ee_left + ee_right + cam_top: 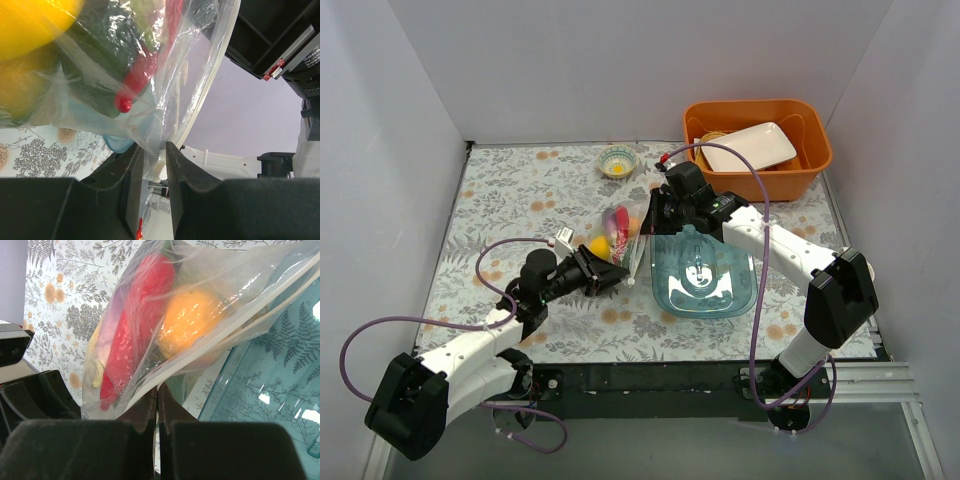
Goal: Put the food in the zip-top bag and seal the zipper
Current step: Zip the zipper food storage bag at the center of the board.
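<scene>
Right pincer (157, 396) clamped flat on zipper (200, 353); bag (240, 275) rises just above, chilli (135, 325) inside. Left pincer (155, 150) narrow, nipping bag edge, lemon (30, 20) just beyond. Tray (665, 300) beside right pincer. Sealing likely needs left as anchor, right sliding along strip with firm squeeze, plastic taut.

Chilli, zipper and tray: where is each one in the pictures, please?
chilli (142, 310), right wrist view, middle of its red body.
zipper (214, 75), left wrist view, middle of the whitish strip.
tray (680, 305), top external view, near left rim.
</scene>
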`<state>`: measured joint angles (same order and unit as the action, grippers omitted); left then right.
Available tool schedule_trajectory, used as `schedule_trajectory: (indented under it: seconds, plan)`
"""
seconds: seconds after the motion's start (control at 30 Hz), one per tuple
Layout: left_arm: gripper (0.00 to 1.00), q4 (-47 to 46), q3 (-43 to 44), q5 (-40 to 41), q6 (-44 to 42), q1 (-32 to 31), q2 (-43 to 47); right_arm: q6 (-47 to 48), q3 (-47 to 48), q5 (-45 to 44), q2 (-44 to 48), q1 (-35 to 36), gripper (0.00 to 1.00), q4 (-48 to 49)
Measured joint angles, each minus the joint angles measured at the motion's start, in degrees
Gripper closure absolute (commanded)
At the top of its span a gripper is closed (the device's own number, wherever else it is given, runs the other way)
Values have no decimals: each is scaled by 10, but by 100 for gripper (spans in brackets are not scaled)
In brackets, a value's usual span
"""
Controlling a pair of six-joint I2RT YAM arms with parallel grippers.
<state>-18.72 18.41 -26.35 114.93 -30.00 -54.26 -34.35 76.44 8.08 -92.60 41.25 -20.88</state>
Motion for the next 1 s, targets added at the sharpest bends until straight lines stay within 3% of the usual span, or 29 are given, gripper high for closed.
schedule_trajectory:
  seconds: [0.2, 0.37, 0.57, 0.67, 0.7, 0.8, 1.0]
  plan:
    - [78, 2, -1, 4, -1, -1, 5, 0, 0, 0, 0, 0, 99, 0]
    - [98, 7, -1, 9, 0, -1, 20, 0, 0, 0, 0, 0, 97, 0]
    - [100, 6, -2, 9, -1, -1, 20, -1, -4, -3, 5, 0, 89, 0]
    - [100, 2, -2, 8, -1, -1, 18, -1, -5, -6, 18, 0, 78, -2]
    - [100, 2, -2, 8, -1, -1, 17, -1, -5, -8, 24, 0, 69, -5]
    - [100, 2, -2, 8, -1, -1, 17, -1, -14, -20, 59, 0, 60, -21]
    - [100, 5, -2, 9, -1, -1, 17, -3, -78, -29, 163, 0, 59, -48]
